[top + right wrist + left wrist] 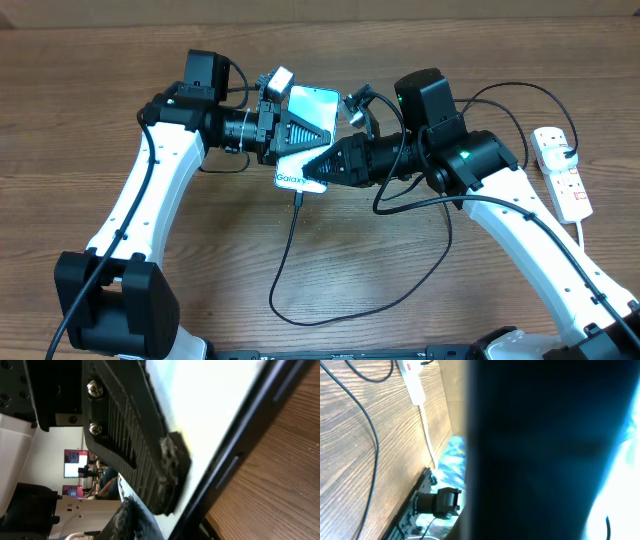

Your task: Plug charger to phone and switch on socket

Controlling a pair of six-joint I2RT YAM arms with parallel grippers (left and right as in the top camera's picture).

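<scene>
Here, upper middle of the frame, the left gripper (297,135) has its jaws shut at a slim black-edged smartphone (312,100) with glowing pale-blue screen. The right gripper (318,166) meets its lower end; those jaws most likely grip it.

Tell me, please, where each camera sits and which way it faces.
Overhead: above the table, facing straight down; both arms show, left gripper and right gripper meeting at the phone.
Left wrist: on the left arm, facing along the table toward the socket; the dark phone blocks most, own fingers unclear.
Right wrist: on the right arm, very close to the phone's screen; one ridged finger shows.
Shared: overhead and left wrist both show the socket.
</scene>
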